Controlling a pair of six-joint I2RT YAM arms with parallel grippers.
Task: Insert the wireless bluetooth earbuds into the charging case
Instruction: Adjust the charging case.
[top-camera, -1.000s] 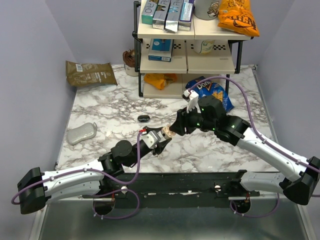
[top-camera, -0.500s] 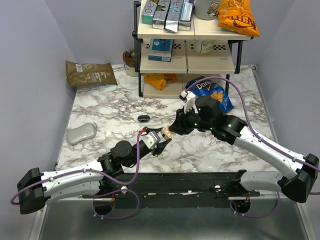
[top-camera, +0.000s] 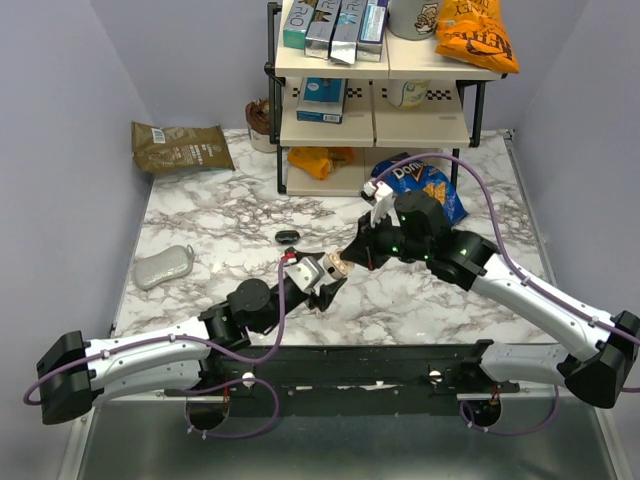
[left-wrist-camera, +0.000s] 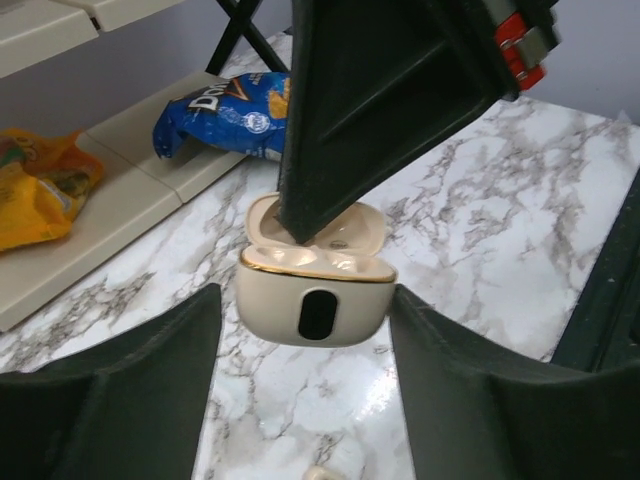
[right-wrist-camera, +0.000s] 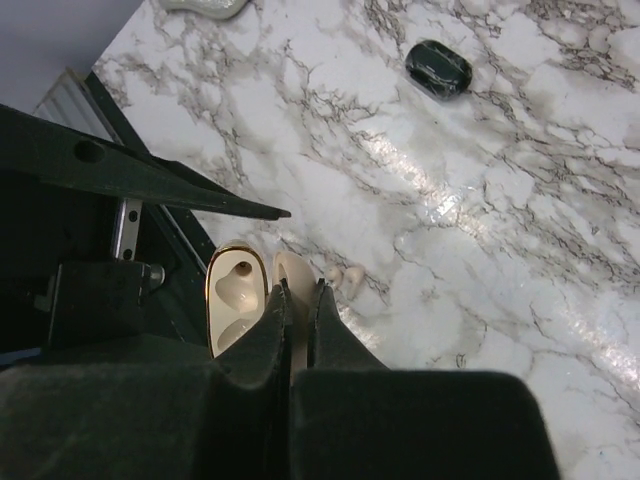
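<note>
Presently my right gripper (right-wrist-camera: 300, 292) is pinching the lid of the open charging case (right-wrist-camera: 237, 310), jaws together on it. My left gripper (left-wrist-camera: 305, 295) is standing with fingers apart, flanking the case body without touching it. Pale earbuds (right-wrist-camera: 345, 276) are lying on the marble table (right-wrist-camera: 520, 200) near the lid.

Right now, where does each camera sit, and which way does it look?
Top: high behind the robot, looking down on the table and shelf; left arm and right arm show.
Left wrist: on the left arm, looking ahead between its open fingers at the case.
Right wrist: on the right arm, looking down past its pinched fingers at the table.
Shared: the case appears in all three.
</note>
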